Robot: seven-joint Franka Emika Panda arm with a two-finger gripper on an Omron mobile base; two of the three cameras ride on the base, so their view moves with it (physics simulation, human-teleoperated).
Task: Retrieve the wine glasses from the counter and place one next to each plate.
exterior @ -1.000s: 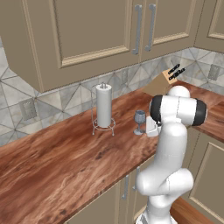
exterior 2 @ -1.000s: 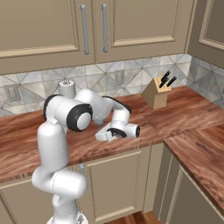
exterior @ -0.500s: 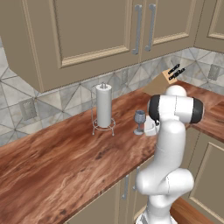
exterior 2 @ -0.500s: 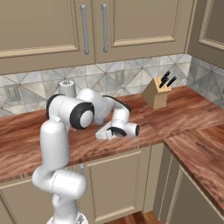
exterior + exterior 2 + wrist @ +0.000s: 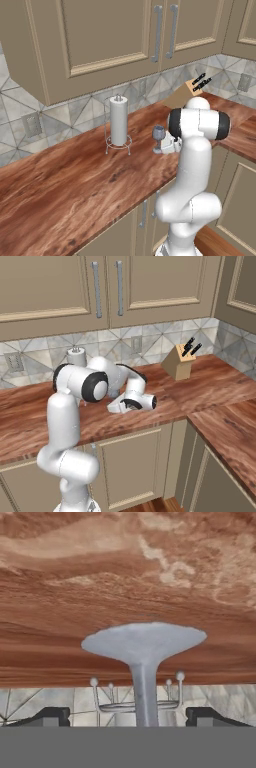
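Grey-blue wine glass (image 5: pixel 144 662) stands on the wood counter (image 5: pixel 75 602) directly ahead of the gripper (image 5: pixel 129 716), its upright stem centred between the spread fingertips (image 5: pixel 50 716), neither touching it.

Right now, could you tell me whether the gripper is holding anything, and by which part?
Nothing is held yet. The open gripper has its fingertips on either side of the wine glass stem, clear of it.

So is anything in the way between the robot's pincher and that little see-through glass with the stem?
Nothing visible. The gripper is open, and the small grey-blue stemmed wine glass has its stem between the fingertips.
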